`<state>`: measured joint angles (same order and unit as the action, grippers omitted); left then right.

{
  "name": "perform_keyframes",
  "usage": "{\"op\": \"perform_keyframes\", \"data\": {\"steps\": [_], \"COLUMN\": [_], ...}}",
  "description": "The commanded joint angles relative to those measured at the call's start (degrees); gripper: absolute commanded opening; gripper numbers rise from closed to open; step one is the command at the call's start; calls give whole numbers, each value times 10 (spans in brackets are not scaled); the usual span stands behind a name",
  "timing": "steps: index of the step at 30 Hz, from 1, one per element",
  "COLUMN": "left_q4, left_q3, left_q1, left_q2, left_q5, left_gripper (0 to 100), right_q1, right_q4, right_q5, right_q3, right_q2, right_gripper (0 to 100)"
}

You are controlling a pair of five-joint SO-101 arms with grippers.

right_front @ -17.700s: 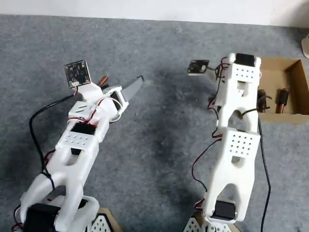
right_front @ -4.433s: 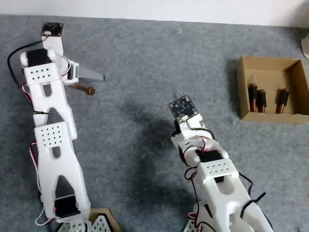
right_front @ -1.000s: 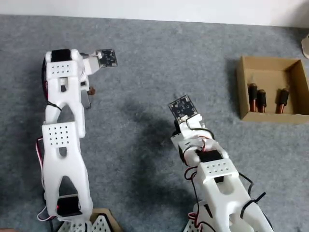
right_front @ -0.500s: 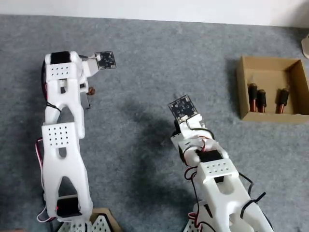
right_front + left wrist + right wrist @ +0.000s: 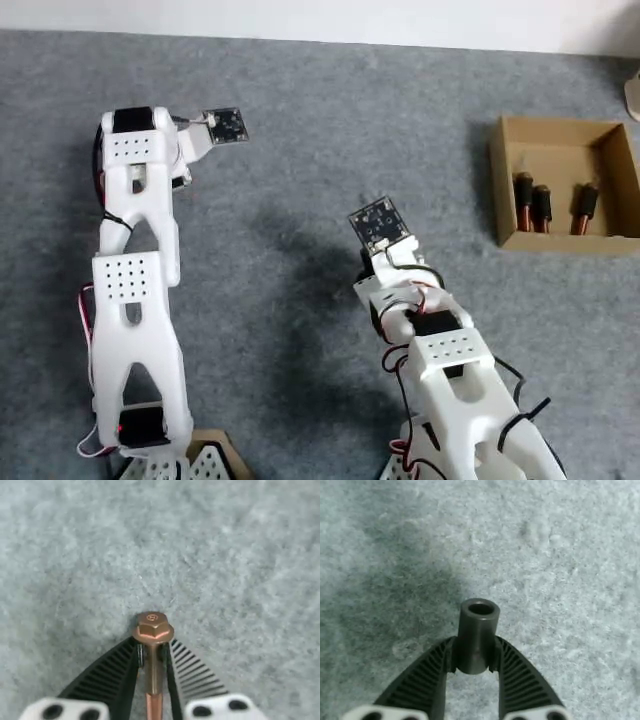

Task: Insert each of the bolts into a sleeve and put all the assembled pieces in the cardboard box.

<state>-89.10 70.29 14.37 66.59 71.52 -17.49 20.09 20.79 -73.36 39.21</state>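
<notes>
In the left wrist view my left gripper (image 5: 153, 656) is shut on a copper bolt (image 5: 153, 630), hex head pointing up toward the camera. My right gripper (image 5: 474, 660) is shut on a dark sleeve (image 5: 478, 630), whose open bore faces outward. In the high view the left arm (image 5: 138, 190) stands at the far left of the table and the right arm (image 5: 410, 300) at the centre. The cardboard box (image 5: 505, 185) at the far right holds three assembled copper and dark pieces (image 5: 532, 203).
Grey carpet covers the whole table, with open floor between the two arms and between the right arm and the box. A pale object (image 5: 633, 95) pokes in at the right edge.
The left arm has closed on the bolt that lay on the carpet; the bolt is out of sight in the high view. The right arm has also moved.
</notes>
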Motion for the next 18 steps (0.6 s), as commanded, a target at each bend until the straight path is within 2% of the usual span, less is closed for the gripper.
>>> {"op": "perform_keyframes", "data": {"steps": [1,4,7,9,15,18], "left_q4": [-47,-94,-115,-117,-121,-125], "left_q3": [73,138,216,251,243,243], "left_q1": [-3,-5,-4,-2,0,0], "left_q2": [-10,-10,-10,-10,-14,-29], "left_q5": [-18,-39,-121,-187,-417,-520], "left_gripper": [6,6,6,6,6,6], "right_q1": [-7,-7,-7,-7,-7,-2], "right_q4": [-17,-17,-17,-17,-22,-66], "right_q5": [7,7,7,7,-4,-54], "right_q3": [3,3,3,3,3,0], "right_q2": [15,15,15,15,15,17], "right_gripper": [4,4,4,4,4,4]}}
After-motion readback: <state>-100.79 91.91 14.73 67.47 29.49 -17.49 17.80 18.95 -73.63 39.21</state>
